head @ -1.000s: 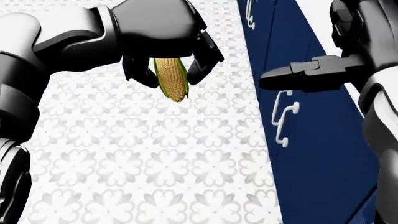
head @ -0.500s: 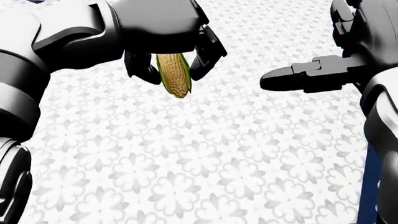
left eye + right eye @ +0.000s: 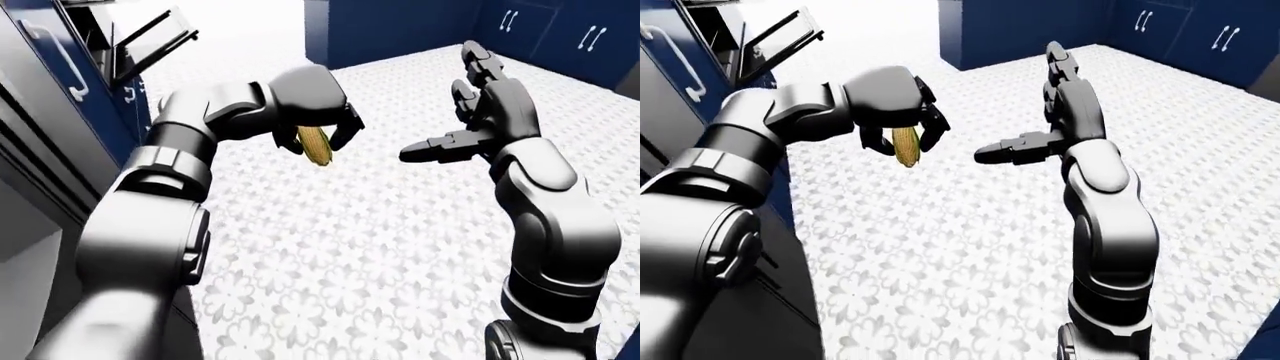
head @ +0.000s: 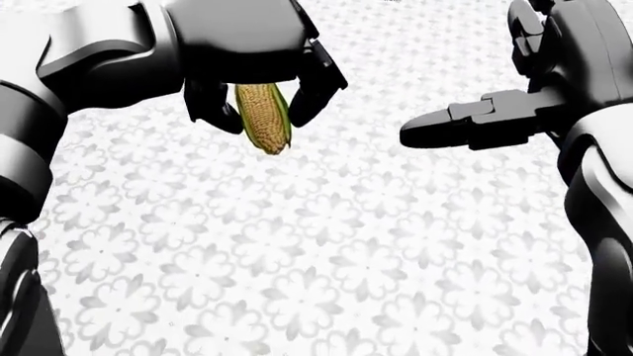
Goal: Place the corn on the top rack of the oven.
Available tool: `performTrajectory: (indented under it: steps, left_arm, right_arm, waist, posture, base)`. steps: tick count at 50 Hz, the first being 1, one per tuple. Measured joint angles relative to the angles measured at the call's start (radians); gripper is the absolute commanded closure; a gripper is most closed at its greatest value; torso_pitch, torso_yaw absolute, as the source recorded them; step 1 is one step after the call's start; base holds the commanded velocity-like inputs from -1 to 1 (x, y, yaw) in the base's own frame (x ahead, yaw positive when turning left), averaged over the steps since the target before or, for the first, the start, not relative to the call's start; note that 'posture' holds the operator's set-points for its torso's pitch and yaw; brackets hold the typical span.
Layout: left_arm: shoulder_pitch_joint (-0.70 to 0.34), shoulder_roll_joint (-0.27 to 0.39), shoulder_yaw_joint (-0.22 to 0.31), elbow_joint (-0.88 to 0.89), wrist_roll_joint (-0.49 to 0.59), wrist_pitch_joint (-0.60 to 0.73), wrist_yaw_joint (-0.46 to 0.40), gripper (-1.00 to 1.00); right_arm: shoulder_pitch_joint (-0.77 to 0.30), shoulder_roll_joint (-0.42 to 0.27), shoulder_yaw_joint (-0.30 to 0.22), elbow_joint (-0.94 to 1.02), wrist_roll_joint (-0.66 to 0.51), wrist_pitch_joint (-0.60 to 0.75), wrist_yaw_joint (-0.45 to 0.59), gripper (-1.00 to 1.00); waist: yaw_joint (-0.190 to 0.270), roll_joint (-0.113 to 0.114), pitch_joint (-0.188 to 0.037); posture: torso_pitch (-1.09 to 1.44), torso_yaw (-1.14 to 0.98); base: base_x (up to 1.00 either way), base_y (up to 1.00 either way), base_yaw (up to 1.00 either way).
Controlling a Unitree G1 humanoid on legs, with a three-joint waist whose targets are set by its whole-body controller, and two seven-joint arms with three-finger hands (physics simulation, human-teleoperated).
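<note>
My left hand (image 4: 259, 96) is shut on the corn (image 4: 263, 119), a yellow cob with green husk edges hanging tip down over the patterned floor. The same corn (image 3: 317, 145) shows in the left-eye view between dark fingers. My right hand (image 4: 475, 119) is open to the right of it, thumb stretched toward the corn, fingers up, holding nothing. At the top left of the left-eye view the oven (image 3: 85, 22) stands with its door (image 3: 150, 41) dropped open; its racks are not visible.
Dark blue cabinets (image 3: 60, 97) run along the left edge beside the oven. More blue cabinets (image 3: 560, 34) with white handles line the top right. White patterned floor tiles (image 4: 317, 259) spread below both hands.
The camera has swung: the blue cabinet that filled the head view's right side has left the picture. The left hand still holds the corn, and the right hand stays open.
</note>
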Motion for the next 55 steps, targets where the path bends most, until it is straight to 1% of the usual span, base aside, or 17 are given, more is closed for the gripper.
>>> performTrajectory:
  steps: [2,4,5,6,8,10,17,20,21,24,28,31,32,33,36,41,55]
  left_arm:
    - [-0.005,0.002,0.001,-0.001,-0.004,0.001,0.003,0.79]
    - [-0.015,0.0,0.001,-0.005,-0.006,0.004,0.007,0.79]
    - [-0.013,-0.007,0.003,-0.01,-0.009,0.006,0.009,0.79]
    - [-0.007,-0.014,0.002,-0.011,-0.012,0.004,0.011,0.79]
    - [-0.001,-0.02,-0.004,-0.002,-0.011,-0.004,0.008,0.79]
    - [-0.002,-0.016,-0.006,0.002,-0.007,-0.005,0.002,0.79]
    - [-0.014,-0.012,-0.001,-0.004,-0.008,0.003,0.008,0.8]
    - [-0.012,-0.001,0.002,-0.003,-0.011,0.002,0.006,0.8]
    - [-0.015,0.004,0.004,0.0,-0.011,0.004,0.003,0.8]
    - [-0.008,0.007,0.006,0.001,-0.013,0.01,0.001,0.8]
    - [0.002,0.0,-0.003,0.012,-0.006,0.009,-0.004,0.8]
    - [-0.006,-0.001,-0.006,0.006,-0.002,0.007,-0.001,0.8]
    - [-0.007,-0.003,-0.003,0.002,-0.004,0.006,0.001,0.8]
    - [-0.006,-0.006,0.0,0.002,-0.008,0.005,0.002,0.8]
    - [-0.011,-0.007,-0.001,0.002,-0.012,0.003,-0.003,0.8]
    - [-0.018,-0.004,0.005,-0.003,-0.02,0.006,-0.008,0.8]
    - [-0.012,-0.004,0.002,0.002,-0.023,0.008,-0.018,0.81]
  right_arm:
    - [0.0,0.0,0.001,-0.005,-0.003,-0.004,-0.001,-1.0]
    - [0.0,-0.001,-0.001,-0.009,-0.005,-0.006,0.0,-1.0]
    - [0.004,-0.004,-0.006,-0.008,-0.006,-0.009,0.0,-1.0]
    - [0.012,-0.003,-0.011,-0.006,-0.009,-0.008,-0.001,-1.0]
    - [0.019,-0.002,-0.015,-0.003,-0.015,0.002,-0.004,-1.0]
    - [0.013,-0.003,-0.014,0.0,-0.018,0.006,-0.005,-1.0]
    - [0.005,-0.002,-0.009,0.013,-0.021,0.003,-0.003,-1.0]
    - [-0.007,0.001,0.001,0.019,-0.019,0.005,-0.001,-1.0]
    - [-0.012,0.001,0.006,0.015,-0.018,0.007,0.0,-1.0]
    - [-0.009,0.009,0.007,0.006,-0.012,0.008,0.001,-1.0]
    - [-0.002,0.009,0.0,0.011,-0.011,0.008,-0.004,-1.0]
    - [-0.004,0.006,-0.005,0.007,-0.013,0.013,-0.009,-1.0]
    - [-0.002,0.004,-0.008,0.004,-0.014,0.009,-0.01,-1.0]
    - [0.002,0.005,-0.01,0.003,-0.014,0.006,-0.011,-1.0]
    - [0.0,0.006,-0.008,0.008,-0.015,0.011,-0.014,-1.0]
    - [-0.001,0.006,-0.008,0.009,-0.01,0.007,-0.014,-1.0]
    - [0.002,0.007,-0.012,0.001,0.007,0.004,-0.016,-1.0]
  waist:
    - [-0.005,-0.025,-0.001]
    - [-0.013,-0.069,-0.012]
    - [-0.023,-0.065,-0.013]
    - [-0.025,-0.059,-0.007]
    - [-0.018,-0.059,-0.01]
    - [-0.013,-0.04,-0.014]
    - [-0.021,0.05,-0.014]
    - [-0.019,0.087,-0.028]
    - [-0.022,0.095,-0.035]
    - [-0.044,0.055,-0.019]
    - [-0.046,0.03,0.001]
    - [-0.045,-0.014,0.001]
    - [-0.042,-0.016,0.001]
    - [-0.04,-0.01,0.0]
    - [-0.035,0.001,-0.014]
    - [-0.032,0.01,-0.025]
    - [-0.035,0.011,-0.028]
  posture:
    - [0.0,0.0]
    - [0.0,0.0]
    - [0.0,0.0]
    - [0.0,0.0]
    - [0.0,0.0]
    - [0.0,0.0]
    - [0.0,0.0]
    - [0.0,0.0]
    - [0.0,0.0]
    - [0.0,0.0]
    - [0.0,0.0]
    - [0.0,0.0]
    - [0.0,0.0]
    - [0.0,0.0]
    - [0.0,0.0]
    - [0.0,0.0]
    - [0.0,0.0]
  base:
    - [0.0,0.0,1.0]
    - [0.0,0.0,1.0]
    - [0.0,0.0,1.0]
    - [0.0,0.0,1.0]
    - [0.0,0.0,1.0]
    - [0.0,0.0,1.0]
    - [0.0,0.0,0.9]
    - [0.0,0.07,0.18]
    - [0.0,0.0,0.0]
    - [0.0,0.0,0.0]
    - [0.0,0.0,0.0]
    - [0.0,0.0,0.0]
    - [0.0,0.0,0.0]
    - [0.0,0.0,0.0]
    - [0.0,0.0,0.0]
    - [0.0,0.0,0.0]
    - [0.0,0.0,0.0]
